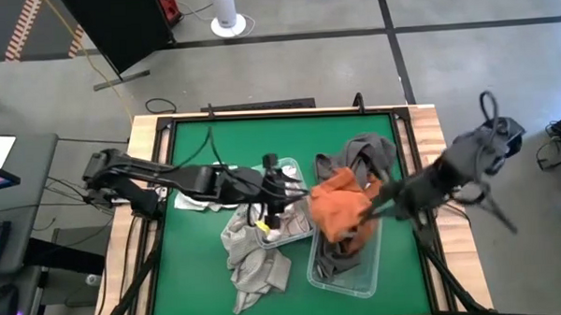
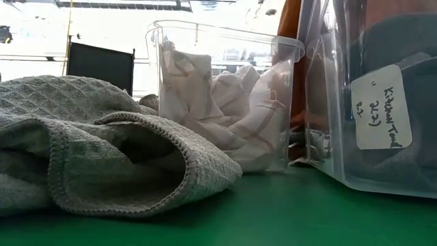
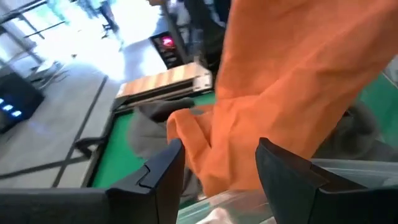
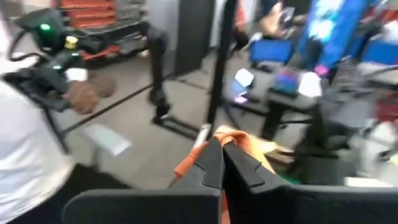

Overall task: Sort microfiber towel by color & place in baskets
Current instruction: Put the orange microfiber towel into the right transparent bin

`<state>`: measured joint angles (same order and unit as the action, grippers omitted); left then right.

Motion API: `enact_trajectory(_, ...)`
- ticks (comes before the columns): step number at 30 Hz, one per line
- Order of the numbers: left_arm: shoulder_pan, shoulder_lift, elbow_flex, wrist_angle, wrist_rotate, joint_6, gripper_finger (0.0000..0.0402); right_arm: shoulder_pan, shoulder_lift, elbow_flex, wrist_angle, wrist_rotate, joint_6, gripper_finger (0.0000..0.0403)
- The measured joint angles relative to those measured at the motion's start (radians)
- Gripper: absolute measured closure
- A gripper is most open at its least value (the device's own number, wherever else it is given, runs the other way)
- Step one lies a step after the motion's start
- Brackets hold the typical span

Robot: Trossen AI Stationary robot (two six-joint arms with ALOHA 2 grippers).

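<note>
Right end effector point(image 1: 374, 208) clamped on orange towel point(image 1: 338, 210), hanging over right basket point(image 1: 352, 278); left end effector point(image 1: 284, 191) part open, beside it.

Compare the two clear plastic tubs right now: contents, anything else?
The left clear plastic tub holds pale cream towels; the right clear plastic tub holds dark grey ones. The orange towel, pinched by the shut right gripper, hangs over the right tub; the open left gripper hovers over the left tub. In the low view only the right tub shows a handwritten label. Both are clear, rimmed and rectangular.
</note>
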<state>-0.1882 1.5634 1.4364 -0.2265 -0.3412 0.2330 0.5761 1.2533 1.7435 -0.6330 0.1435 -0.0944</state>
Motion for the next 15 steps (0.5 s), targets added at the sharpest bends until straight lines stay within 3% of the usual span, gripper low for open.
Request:
enact_trajectory(4,0.001,0.037,0.002,-0.001,0.008,0.024,0.0214,0.039,0.050,0.000,-0.082,0.024,0.138,0.0380)
enact_trajectory(8,0.001,0.044,0.002,-0.031,0.024,0.012,0.0214,0.046,0.109,0.000,-0.306,0.137,0.330,0.0374)
enact_trajectory(12,0.001,0.035,0.003,-0.029,0.043,-0.006,0.0214,0.045,0.181,-0.017,-0.540,0.271,0.534,0.0347)
enact_trajectory(15,-0.004,0.031,0.003,-0.030,0.050,-0.008,0.0214,0.035,0.236,-0.072,-0.634,0.314,0.631,0.0319)
